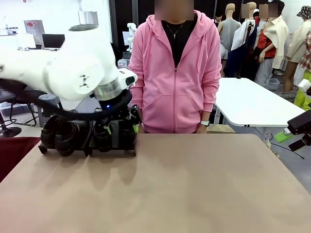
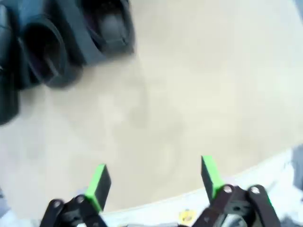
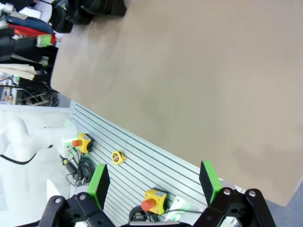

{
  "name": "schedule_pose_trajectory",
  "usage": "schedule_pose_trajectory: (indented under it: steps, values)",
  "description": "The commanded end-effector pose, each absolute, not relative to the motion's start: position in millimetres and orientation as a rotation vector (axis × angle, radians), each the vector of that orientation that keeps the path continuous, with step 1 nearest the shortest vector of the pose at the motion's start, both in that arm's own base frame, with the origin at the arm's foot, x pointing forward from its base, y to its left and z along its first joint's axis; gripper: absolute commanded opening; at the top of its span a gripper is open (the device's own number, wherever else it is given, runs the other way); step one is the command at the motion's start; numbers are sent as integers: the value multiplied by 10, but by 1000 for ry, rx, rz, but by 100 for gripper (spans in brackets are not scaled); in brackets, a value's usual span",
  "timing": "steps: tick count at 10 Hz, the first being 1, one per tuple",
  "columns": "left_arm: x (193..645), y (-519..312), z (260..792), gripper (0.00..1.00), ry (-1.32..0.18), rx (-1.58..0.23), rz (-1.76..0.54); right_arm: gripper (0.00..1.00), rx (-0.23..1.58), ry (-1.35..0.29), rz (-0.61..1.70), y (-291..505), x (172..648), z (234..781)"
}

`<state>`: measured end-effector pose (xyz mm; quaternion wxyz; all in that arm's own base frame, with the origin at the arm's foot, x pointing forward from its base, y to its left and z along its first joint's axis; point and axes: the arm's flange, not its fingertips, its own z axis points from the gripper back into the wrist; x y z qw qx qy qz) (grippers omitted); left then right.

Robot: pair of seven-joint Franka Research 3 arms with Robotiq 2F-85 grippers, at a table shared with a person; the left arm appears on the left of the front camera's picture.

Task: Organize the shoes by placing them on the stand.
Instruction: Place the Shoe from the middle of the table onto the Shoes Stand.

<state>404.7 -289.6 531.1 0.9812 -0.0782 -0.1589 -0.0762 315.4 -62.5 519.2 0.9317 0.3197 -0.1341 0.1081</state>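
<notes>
My left hand [image 1: 118,127] over the low black flat-topped stand [image 1: 87,145], fingers apart, empty.
Glossy black slip-on loafers [image 1: 65,137] sit on it at the tan worktop's [image 1: 165,189] far-left; my right hand [image 3: 154,182] gapes empty, well apart.

Broad bare table [image 1: 194,184] lay open, shoes [image 1: 65,136] on stand [image 1: 112,151] crowded far-left corner, person [image 1: 174,73] blocked far edge.

Setting: a robotics lab. A white robot arm [image 1: 73,68] works over a tan desk [image 1: 170,184]. Beyond its hand [image 1: 116,124], white folding tables [image 1: 252,104] stand. Below the right hand [image 3: 154,182], emergency-stop buttons [image 3: 152,202] lie, on the robot's ribbed metal mounting base.
</notes>
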Motion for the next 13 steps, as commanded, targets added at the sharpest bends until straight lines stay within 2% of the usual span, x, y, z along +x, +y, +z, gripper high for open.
schedule_pose_trajectory:
  steps: [1,2,5,6,7,8,9,13]
  values:
    - [3721,-2241,5238,100,-210,-251,-274,100,659,-274,232,-611,3155,5203]
    - [3619,-1892,5169,100,-198,-340,-266,100,659,-274,232,-611,3155,5203]
    - [3158,-436,4845,100,-442,-618,66,100,659,-274,232,-611,3155,5203]
    - [3059,-72,4703,100,-480,-647,181,100,659,-274,232,-611,3155,5203]
    - [3030,82,4599,100,-528,-740,192,100,659,-274,232,-611,3155,5203]
    - [3158,33,4462,100,-491,-780,161,100,659,-274,232,-611,3155,5203]
    - [3368,138,5056,100,-449,-672,204,100,659,-274,232,-611,3155,5203]
    - [3368,138,5056,100,-449,-672,204,100,659,-274,232,-611,3155,5203]
